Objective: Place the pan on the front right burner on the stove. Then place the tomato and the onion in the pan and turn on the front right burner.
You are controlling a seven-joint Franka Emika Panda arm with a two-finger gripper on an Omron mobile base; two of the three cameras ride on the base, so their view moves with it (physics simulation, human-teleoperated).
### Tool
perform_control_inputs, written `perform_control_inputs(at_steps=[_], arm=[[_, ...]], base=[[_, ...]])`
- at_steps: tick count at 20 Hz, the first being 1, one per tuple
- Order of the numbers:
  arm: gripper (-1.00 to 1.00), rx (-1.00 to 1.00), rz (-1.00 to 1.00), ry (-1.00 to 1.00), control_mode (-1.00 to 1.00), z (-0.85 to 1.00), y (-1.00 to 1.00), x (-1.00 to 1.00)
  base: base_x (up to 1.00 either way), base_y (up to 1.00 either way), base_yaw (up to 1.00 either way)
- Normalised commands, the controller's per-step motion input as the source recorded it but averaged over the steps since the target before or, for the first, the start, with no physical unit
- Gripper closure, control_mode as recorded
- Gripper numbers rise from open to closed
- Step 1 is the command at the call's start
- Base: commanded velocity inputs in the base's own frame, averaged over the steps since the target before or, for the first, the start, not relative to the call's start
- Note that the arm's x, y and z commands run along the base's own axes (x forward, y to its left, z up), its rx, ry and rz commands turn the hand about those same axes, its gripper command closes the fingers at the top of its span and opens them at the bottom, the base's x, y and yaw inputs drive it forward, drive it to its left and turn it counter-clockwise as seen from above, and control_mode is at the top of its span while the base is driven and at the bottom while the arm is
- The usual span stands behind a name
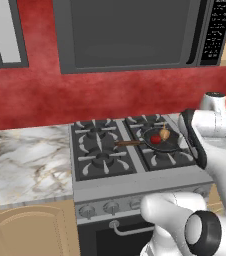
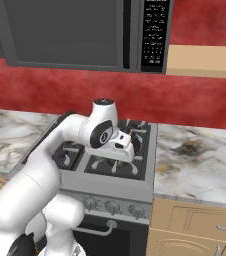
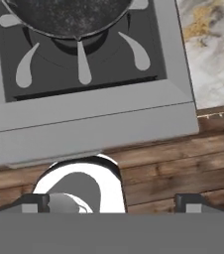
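Left base view shows the arm bent over the stove (image 1: 135, 185); jaws wide open, holding nothing. The pan (image 1: 161, 140) handle points left, holding tomato (image 1: 156, 139) and onion (image 1: 164, 133).

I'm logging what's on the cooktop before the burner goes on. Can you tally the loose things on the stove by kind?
Pan: 1, on a right-hand burner of the stove
Tomato: 1, in the pan
Onion: 1, in the pan beside the tomato
Total: 3
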Motion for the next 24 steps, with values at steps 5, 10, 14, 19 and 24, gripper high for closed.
perform_control_inputs(at_steps=[5,10,14,19,24], arm=[[-1.0,0.01,0.02,-0.14,-1.0,0.0,-0.26,-0.61],[-1.0,0.02,0.05,-0.13,-1.0,0.0,-0.26,-0.65],[-1.0,0.01,0.06,-0.23,-1.0,0.0,-0.23,-0.7],[-1.0,0.01,0.07,-0.29,-1.0,-0.03,-0.13,-0.42],[-1.0,0.0,0.09,-0.29,-1.0,-0.22,-0.07,-0.2]], base=[[0.0,0.0,0.0],[0.0,0.0,0.0],[0.0,0.0,0.0],[0.0,0.0,0.0],[0.0,0.0,0.0]])
